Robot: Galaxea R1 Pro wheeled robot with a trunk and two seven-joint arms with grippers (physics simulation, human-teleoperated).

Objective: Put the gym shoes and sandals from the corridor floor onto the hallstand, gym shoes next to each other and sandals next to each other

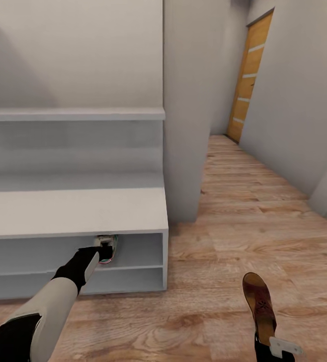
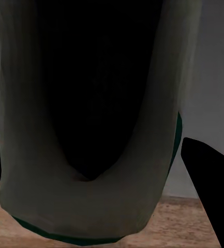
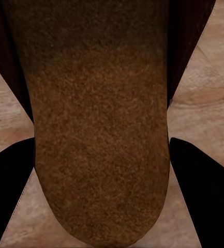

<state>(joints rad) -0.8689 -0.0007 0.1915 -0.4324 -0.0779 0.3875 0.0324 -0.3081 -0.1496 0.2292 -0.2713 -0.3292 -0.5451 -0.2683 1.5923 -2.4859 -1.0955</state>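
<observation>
**A:** Status on the shoes?

**B:** Left claw [image 1: 103, 247] is reaching into the upper open shelf row of the hallstand [image 1: 73, 211], near its right end, just under the bench top. It is clamped on a gym shoe [image 1: 107, 249]. In the left wrist view the shoe [image 2: 91, 155] sits between the fingers [image 2: 210, 175], opening toward the camera.

**A:** Is it resting on the shelf?

**B:** Can't tell. It's inside the shelf opening, but contact with the shelf board isn't clear. I'd count it as being placed, not placed.

**A:** Right side?

**B:** Right claw [image 1: 274, 349] is clamped on a sandal [image 1: 260, 301], heel end in the grip, toe pointing away from the robot, held over the corridor floor [image 1: 244, 221] to the right of the hallstand. Right wrist view shows the sole [image 3: 101, 129] between the fingers [image 3: 199, 181], floor planks behind.

**A:** Other two?

**B:** Second gym shoe and second sandal aren't anywhere I can point to. There's a small teal bit at the far right edge of the floor, too little to identify.

**A:** Progress?

**B:** Early to middle, I'd say. One shoe going in, one sandal in hand awaiting a spot, the rest of the shelves I can see look bare. Pairing comes later.
</observation>
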